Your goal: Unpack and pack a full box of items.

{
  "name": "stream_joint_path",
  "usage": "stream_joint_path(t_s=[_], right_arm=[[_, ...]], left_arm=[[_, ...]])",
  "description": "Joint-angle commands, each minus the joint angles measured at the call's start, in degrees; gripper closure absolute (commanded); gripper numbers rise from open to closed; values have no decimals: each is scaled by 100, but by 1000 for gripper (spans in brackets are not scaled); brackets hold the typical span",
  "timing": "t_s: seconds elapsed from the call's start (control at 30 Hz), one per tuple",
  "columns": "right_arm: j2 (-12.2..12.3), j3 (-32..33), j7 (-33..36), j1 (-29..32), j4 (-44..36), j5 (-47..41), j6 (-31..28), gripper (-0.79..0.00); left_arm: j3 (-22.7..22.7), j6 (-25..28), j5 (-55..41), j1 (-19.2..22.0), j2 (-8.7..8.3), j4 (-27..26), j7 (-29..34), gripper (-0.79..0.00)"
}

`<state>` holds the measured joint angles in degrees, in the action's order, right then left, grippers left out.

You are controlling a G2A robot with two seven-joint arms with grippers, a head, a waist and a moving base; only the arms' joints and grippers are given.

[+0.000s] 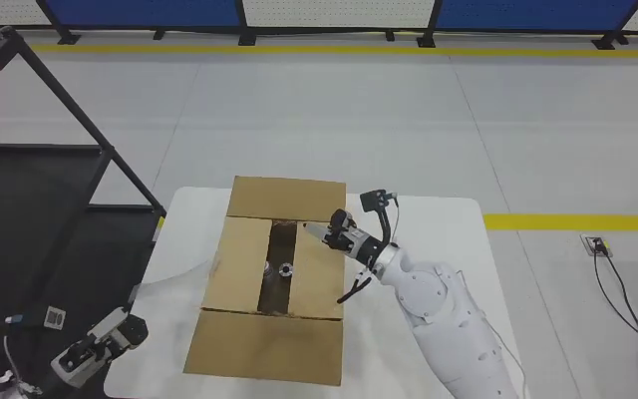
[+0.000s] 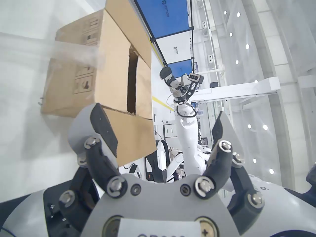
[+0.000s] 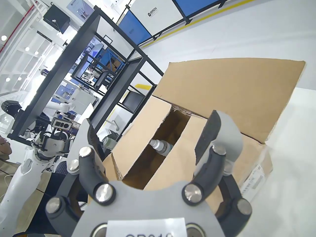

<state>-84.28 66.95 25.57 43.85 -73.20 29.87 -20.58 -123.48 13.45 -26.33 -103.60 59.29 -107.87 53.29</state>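
By near left table (image 1: 439, 219) corner: left pincer (image 1: 132, 325), spread, well apart from cardboard box (image 1: 239, 269). Mid-table: box, side flaps nearly shut, narrow gap between, bottles (image 3: 160, 146) inside. Above right flap (image 1: 317, 284), toward far end: right pincer (image 1: 334, 231), spread.

Right arm (image 1: 439, 304): comes in from the near right, elbow bent, forearm angled forward and toward the robot's left. Right gripper (image 1: 321, 230) at its end, pointing leftward and about level; wrist camera (image 1: 377, 199) sits on the far side of the wrist. Its fingers (image 3: 206, 131) stand wide apart, dark pads facing each other. Left arm (image 1: 70, 367): low at the near left corner, well apart from the right arm. Left gripper (image 1: 128, 327) points forward and toward the right. Left fingers (image 2: 105, 128) likewise spread wide, linkages splayed outward from the mounting plate.
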Motion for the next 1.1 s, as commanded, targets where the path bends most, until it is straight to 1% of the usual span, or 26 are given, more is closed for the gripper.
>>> stream_joint_path(t_s=[0.0, 0.1, 0.2, 0.3, 0.37, 0.43, 0.5, 0.57, 0.7, 0.97, 1.07], right_arm=[[0, 0, -1, 0, 0, 0, 1, -785], [0, 5, -22, 9, 29, 6, 55, -785], [-49, -48, -189, -167, 312, -150, 438, -785], [-126, -156, -453, -562, 887, -258, 709, -785], [-174, -209, -537, -837, 1308, -372, 746, -785], [-213, -236, -534, -1111, 1773, -527, 657, -785], [-252, -266, -849, -1398, 2285, -408, 850, -785], [-308, -319, -1007, -1626, 2748, -483, 853, -785], [-406, -399, -1104, -2007, 3544, -672, 634, -785], [-590, -519, -526, -2562, 4732, -1161, 30, -785], [-649, -523, -264, -2680, 4992, -1390, -355, -785]], left_arm=[[4, -4, 36, -5, 0, -4, 2, -785], [4, -4, 36, -5, 0, -4, 2, -785], [54, -49, 63, -7, 0, -15, 2, -785], [354, -200, 639, 70, -31, -3, 123, -785], [548, -296, 878, 181, -50, 113, 184, -785], [703, -375, 938, 295, -63, 268, 248, -785], [812, -420, 1027, 391, -77, 429, 296, -785], [917, -430, 1107, 450, -88, 550, 362, -785], [1074, -356, 1276, 502, -111, 687, 533, -785], [1336, -165, 1264, 488, -142, 633, 930, -785], [1389, -71, 1146, 452, -151, 557, 1079, -785]])
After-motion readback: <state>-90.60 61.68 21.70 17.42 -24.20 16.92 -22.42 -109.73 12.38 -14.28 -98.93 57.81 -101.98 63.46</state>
